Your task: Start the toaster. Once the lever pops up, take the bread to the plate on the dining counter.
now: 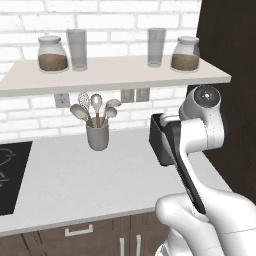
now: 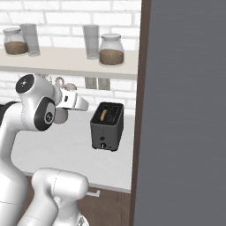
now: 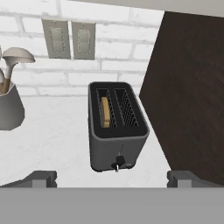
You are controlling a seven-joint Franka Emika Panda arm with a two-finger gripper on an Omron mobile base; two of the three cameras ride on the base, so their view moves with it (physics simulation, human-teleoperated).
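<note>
The toaster (image 3: 116, 127) is seen on the counter (image 3: 57, 140) at twelve o'clock of the gripper (image 3: 112, 179), its fingers (image 3: 41, 178) spread wide apart and empty. The bread (image 3: 105, 112) sits in the left slot. The lever (image 3: 117, 164) is judged pressed; a wait for it to pop up is needed next.

bread (image 3: 105, 112) in toaster (image 3: 114, 127) left slot, utensil cup (image 3: 9, 109) apparently leftward
</note>
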